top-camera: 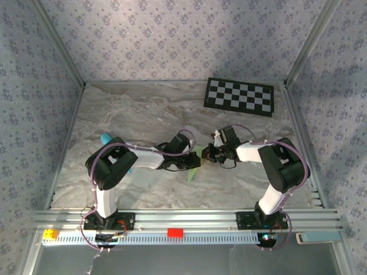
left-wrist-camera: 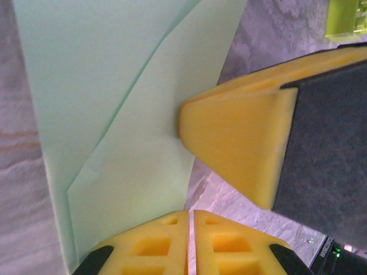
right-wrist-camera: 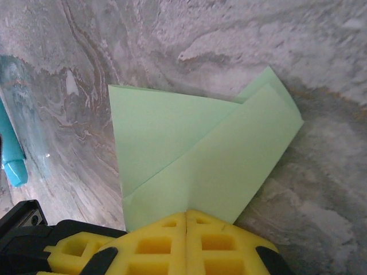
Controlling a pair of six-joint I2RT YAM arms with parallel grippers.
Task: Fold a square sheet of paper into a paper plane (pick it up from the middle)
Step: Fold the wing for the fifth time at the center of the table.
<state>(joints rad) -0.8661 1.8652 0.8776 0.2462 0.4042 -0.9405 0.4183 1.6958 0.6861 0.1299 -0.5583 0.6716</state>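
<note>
The sheet of paper (top-camera: 193, 172) lies just below the centre of the overhead frame, on the marble table (top-camera: 132, 114), between the two gripper heads. It is partly folded. In the right wrist frame two pale green flaps are seen overlapping along a diagonal, with one corner pointing to the upper right.

The right gripper (right-wrist-camera: 186, 220) is clenched. Its yellow pads are closed to a hairline seam at the bottom centre of its frame, over the near edge of the sheet. In the left wrist frame its wedge-shaped tip is seen at centre right, set against the sheet's right edge.

The left gripper (left-wrist-camera: 190, 220) is slightly open, a narrow gap between its pads, at the bottom centre of its frame over the sheet's lower edge. Whether its tips touch the paper cannot be told.

A cyan-blue stick (right-wrist-camera: 11, 152) is seen at the left edge of the right wrist frame, apart from the sheet. A checkerboard (top-camera: 239, 96) lies at the upper right of the overhead frame, well apart from the sheet.
</note>
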